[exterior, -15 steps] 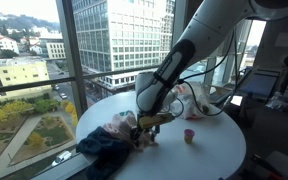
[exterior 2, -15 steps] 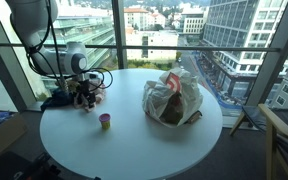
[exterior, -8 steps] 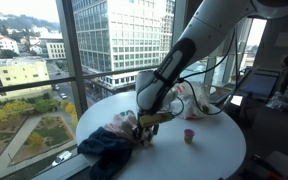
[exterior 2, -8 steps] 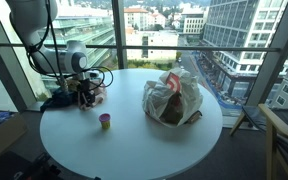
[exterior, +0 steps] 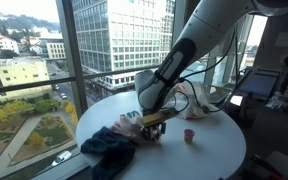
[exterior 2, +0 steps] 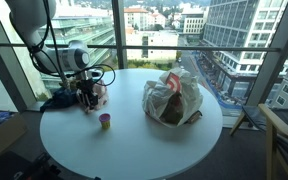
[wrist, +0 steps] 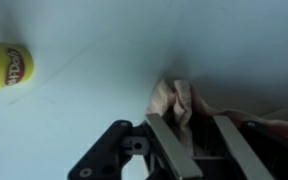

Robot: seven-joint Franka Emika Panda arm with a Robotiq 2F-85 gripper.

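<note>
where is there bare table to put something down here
Bare: the table stretch between the play-doh tub and the plastic bag, and the wide strip in front of both in an exterior view. Crowded: the table edge where the gripper sits at the pink cloth and dark blue cloth.

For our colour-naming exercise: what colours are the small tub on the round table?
Yellow tub with magenta lid, clearest in the wrist view.

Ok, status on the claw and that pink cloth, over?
Claw down at pink cloth; grip unclear. Blue cloth heaped alongside. Play-Doh tub and plastic bag apart, nothing blocking.
</note>
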